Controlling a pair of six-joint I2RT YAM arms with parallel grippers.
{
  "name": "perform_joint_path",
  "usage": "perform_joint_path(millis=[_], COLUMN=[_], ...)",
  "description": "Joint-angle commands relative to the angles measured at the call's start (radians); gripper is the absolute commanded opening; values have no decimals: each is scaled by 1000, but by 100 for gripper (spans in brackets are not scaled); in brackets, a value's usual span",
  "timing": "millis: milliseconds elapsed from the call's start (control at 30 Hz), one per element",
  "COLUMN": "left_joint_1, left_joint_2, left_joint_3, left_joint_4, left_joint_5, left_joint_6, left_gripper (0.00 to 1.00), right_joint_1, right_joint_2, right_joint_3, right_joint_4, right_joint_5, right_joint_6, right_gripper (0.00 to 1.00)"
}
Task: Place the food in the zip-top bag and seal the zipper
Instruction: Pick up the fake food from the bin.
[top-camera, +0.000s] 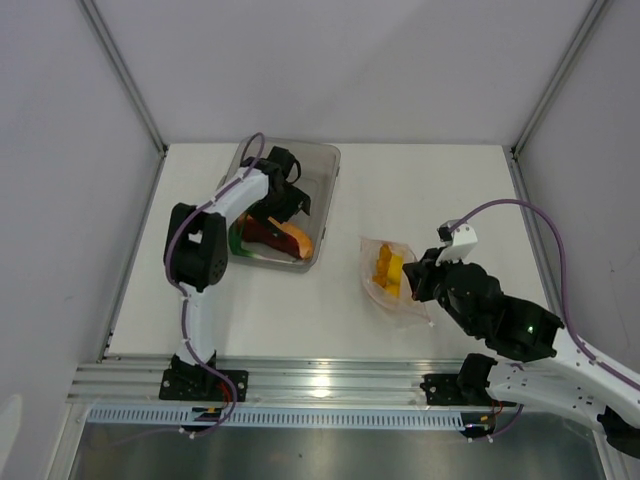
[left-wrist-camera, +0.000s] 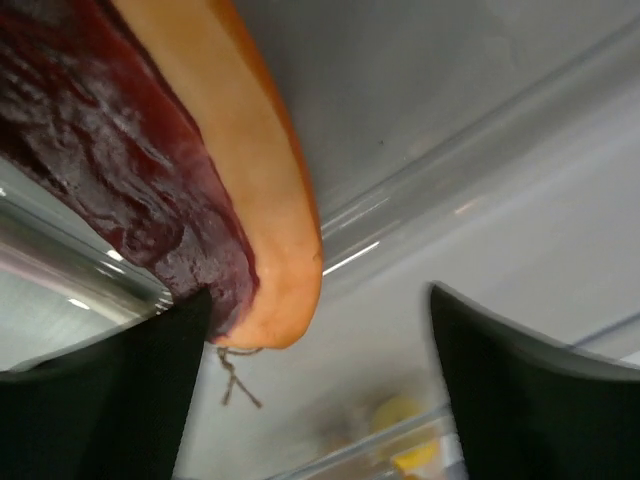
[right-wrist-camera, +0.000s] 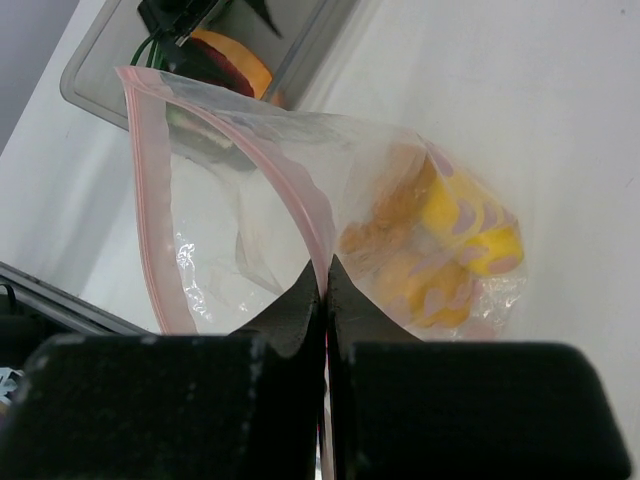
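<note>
R gripper (right-wrist-camera: 323, 285) near front of white table (top-camera: 450, 190), right half: fingers pressed together, clamped on the mouth edge of the small clear crinkly plastic zip-top bag (right-wrist-camera: 250, 230). Grip sits on the thin pink-red zipper strip (right-wrist-camera: 145, 200). The strip's two sides spread apart away from the pinch, so the mouth gapes, unsealed. In the top view the bag (top-camera: 390, 275) hangs just left of the R gripper (top-camera: 415, 278).

Inside the bag, at the closed end: yellow toy lemon pieces (right-wrist-camera: 465, 230) and, touching them, an orange cluster (right-wrist-camera: 395, 215).

Farther back and left is the rigid clear grey rectangular bin (top-camera: 325, 165), well apart from the bag. L gripper (top-camera: 290, 200) reaches down into it. Wrist cam: L gripper (left-wrist-camera: 320, 292) fingers wide apart, clamped on nothing. The long dark-red and tan slice (left-wrist-camera: 200, 170) hangs in close view, its tip just beside one finger (left-wrist-camera: 110, 400); can't tell if touching. The other finger is well clear of it.

Also in the bin, by its near-left corner: sth green (top-camera: 237, 240), too hidden by the arm to tell which piece.
</note>
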Motion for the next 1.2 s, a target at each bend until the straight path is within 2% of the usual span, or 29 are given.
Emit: perform_joint_path(millis=[0,167,500,667,700,767,800,867,900,967,1000,1167], left_joint_1=[-3,-5,-12,-26,-25,-26,-26,-26,-26,-25,-23,-16], left_joint_2=[54,123,189,157,154,149,149,149,148,142,142,106], left_joint_3=[112,204,186,122,109,103,103,100,96,80,76,13], left_joint_4=[-180,-280,-306,-233,-208,-191,-182,-173,-168,-151,-142,-82], left_joint_5=[-84,-104,-109,-127,-123,-115,-112,-104,-103,-95,-88,-52], left_joint_6=[-48,-68,-111,-126,-126,-118,-112,-109,-105,-100,-89,-74], left_gripper=[99,99,99,90,82,72,59,43,26,12,1,1], right_joint_1=[8,7,7,7,7,7,7,7,7,7,7,7], right_joint_2=[-21,-33,-59,-65,-64,-65,-65,-65,-64,-62,-62,-56], right_joint_3=[9,-1,-7,-7,-4,-4,-4,-4,-3,-3,-3,-1], right_joint_4=[19,20,17,13,13,10,10,13,13,14,16,17], right_joint_5=[36,39,45,47,47,48,50,51,51,51,51,50], right_joint_6=[12,11,18,18,17,17,17,14,14,14,14,15], right_gripper=[0,0,0,0,0,0,0,0,0,0,0,0])
